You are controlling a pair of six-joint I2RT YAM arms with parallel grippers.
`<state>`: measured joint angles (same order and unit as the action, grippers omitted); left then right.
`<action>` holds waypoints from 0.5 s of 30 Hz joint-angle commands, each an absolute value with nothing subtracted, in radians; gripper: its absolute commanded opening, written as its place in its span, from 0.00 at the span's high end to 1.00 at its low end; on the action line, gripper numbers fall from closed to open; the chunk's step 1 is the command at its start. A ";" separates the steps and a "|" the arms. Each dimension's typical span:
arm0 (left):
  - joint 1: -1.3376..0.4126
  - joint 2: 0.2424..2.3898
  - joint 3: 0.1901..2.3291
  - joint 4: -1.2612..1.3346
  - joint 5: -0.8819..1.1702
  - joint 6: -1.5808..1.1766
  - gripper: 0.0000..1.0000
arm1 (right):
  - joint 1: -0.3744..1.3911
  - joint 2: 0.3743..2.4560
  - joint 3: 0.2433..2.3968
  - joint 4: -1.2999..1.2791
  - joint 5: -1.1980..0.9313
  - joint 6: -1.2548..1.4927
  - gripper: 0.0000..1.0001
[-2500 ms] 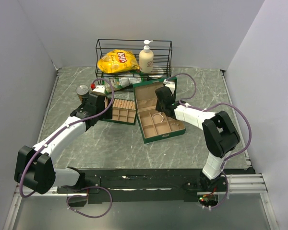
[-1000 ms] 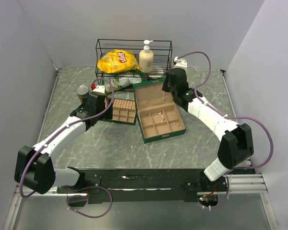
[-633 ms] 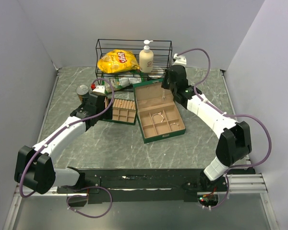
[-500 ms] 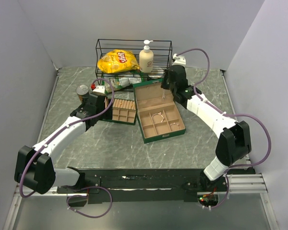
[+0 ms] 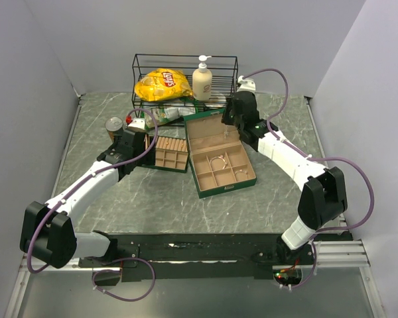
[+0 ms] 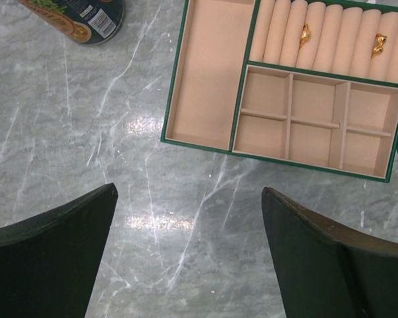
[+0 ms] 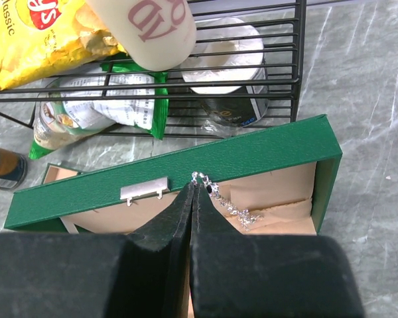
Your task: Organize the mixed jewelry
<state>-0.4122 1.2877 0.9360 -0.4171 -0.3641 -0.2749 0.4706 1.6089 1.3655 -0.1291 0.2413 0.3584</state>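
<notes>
My right gripper (image 7: 193, 187) is shut on a silver chain bracelet (image 7: 229, 204), which hangs from the fingertips over the open lid of the large green jewelry box (image 5: 220, 154). That box shows in the right wrist view (image 7: 252, 154) with its silver clasp (image 7: 143, 189). In the top view the right gripper (image 5: 227, 123) is above the lid's back edge. My left gripper (image 6: 186, 218) is open and empty, above bare table just in front of the small green jewelry box (image 6: 298, 99), which holds two gold rings (image 6: 305, 34) in its ring rolls. The small box sits left of the large one (image 5: 167, 154).
A black wire rack (image 5: 184, 81) at the back holds a yellow chip bag (image 5: 162, 83) and a lotion pump bottle (image 5: 201, 79). A green snack packet (image 7: 129, 99) and a dark tub with a white top lie under it. A can (image 5: 114, 126) stands left of the small box.
My right arm lifted from the large box's compartments and swung back over the open lid with the bracelet in its grip. The left arm has not moved.
</notes>
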 commanded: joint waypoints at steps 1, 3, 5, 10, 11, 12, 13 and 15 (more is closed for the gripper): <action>-0.416 1.295 0.968 -0.416 -0.368 -0.265 0.04 | 0.465 1.611 1.362 -0.112 0.258 0.362 1.00; -0.416 1.296 0.968 -0.414 -0.370 -0.265 0.04 | 0.465 1.606 1.351 -0.112 0.264 0.365 1.00; -0.416 1.298 0.969 -0.414 -0.368 -0.265 0.04 | 0.465 1.585 1.321 -0.098 0.267 0.371 1.00; -0.416 1.302 0.971 -0.414 -0.365 -0.264 0.04 | 0.465 1.531 1.273 -0.083 0.273 0.382 1.00; -0.416 1.304 0.973 -0.416 -0.364 -0.264 0.04 | 0.465 1.522 1.263 -0.081 0.273 0.383 1.00; -0.416 1.304 0.973 -0.414 -0.362 -0.264 0.04 | 0.465 1.519 1.256 -0.078 0.273 0.385 1.00; -0.416 1.304 0.973 -0.414 -0.364 -0.264 0.04 | 0.466 1.517 1.253 -0.075 0.272 0.382 1.00; -0.416 1.302 0.973 -0.413 -0.362 -0.264 0.04 | 0.465 1.526 1.258 -0.080 0.278 0.380 1.00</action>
